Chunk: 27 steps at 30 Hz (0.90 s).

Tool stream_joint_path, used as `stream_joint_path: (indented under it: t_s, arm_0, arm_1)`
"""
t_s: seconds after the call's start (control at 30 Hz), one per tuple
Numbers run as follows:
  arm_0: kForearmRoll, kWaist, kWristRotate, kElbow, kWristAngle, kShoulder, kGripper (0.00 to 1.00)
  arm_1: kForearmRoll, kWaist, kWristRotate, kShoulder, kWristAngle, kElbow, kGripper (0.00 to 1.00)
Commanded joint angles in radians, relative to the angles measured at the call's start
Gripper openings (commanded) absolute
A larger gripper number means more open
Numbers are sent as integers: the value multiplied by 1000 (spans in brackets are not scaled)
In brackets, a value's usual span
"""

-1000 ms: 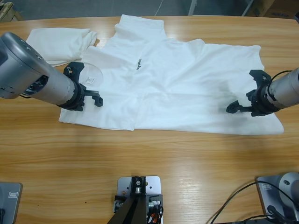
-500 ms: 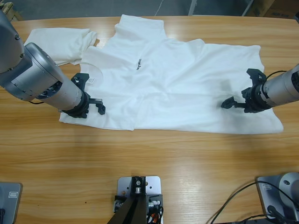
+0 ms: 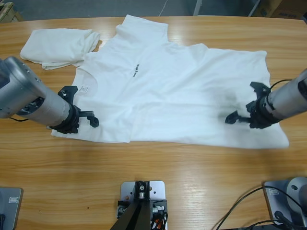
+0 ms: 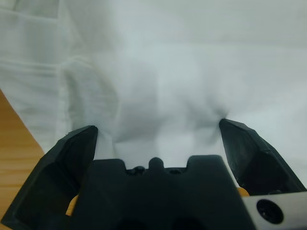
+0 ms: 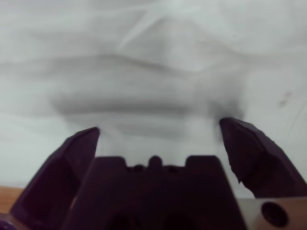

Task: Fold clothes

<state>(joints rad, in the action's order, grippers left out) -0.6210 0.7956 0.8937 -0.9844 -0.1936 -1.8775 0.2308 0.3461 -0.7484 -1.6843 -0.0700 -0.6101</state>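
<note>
Large T-shirt (image 3: 177, 86): white, spread flat across the middle of the wooden table (image 3: 158, 163), collar toward the left side of the high view, hem toward the right; one sleeve points to the far edge.
Chest lettering (image 3: 135, 70): small, black, just right of the collar.
Neck label (image 3: 85, 88): white, inside the collar opening.
Small T-shirt (image 3: 57, 45): white, folded at the far left corner, touching the large shirt's shoulder.
Left gripper (image 3: 80, 107): jaws spread wide, low over the collar-end near corner of the shirt; cloth fills the gap in its wrist view (image 4: 158, 129).
Right gripper (image 3: 244, 103): jaws spread wide, low over the hem-end near corner; wrinkled cloth lies between them (image 5: 158, 129).
</note>
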Motion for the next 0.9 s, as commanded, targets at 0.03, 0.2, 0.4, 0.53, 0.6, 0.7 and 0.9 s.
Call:
stream_joint_path:
  t_s: [0.03, 0.2, 0.4, 0.53, 0.6, 0.7, 0.9]
  arm_0:
    - [-36, 89, 94, 144, 33, -25, 965]
    - [-101, 134, 156, 161, 48, 19, 1000]
    - [-228, 134, 184, 178, 48, 87, 1000]
    - [-228, 134, 194, 187, 47, 107, 1000]
    - [-226, 134, 197, 181, 44, 111, 1000]
    - [-223, 134, 195, 151, 42, 122, 1000]
    - [-226, 137, 192, 6, 43, 162, 1000]
  arm_1:
    - [74, 255, -221, -74, -29, 108, 1000]
    - [143, 258, -229, -2, 14, 106, 1000]
    - [193, 258, -215, -29, 47, 92, 1000]
    - [204, 260, -212, -37, 55, 87, 1000]
    - [204, 262, -212, -33, 49, 85, 1000]
    - [236, 279, -169, 43, 69, 52, 1000]
    - [405, 280, -41, 320, 114, -88, 1000]
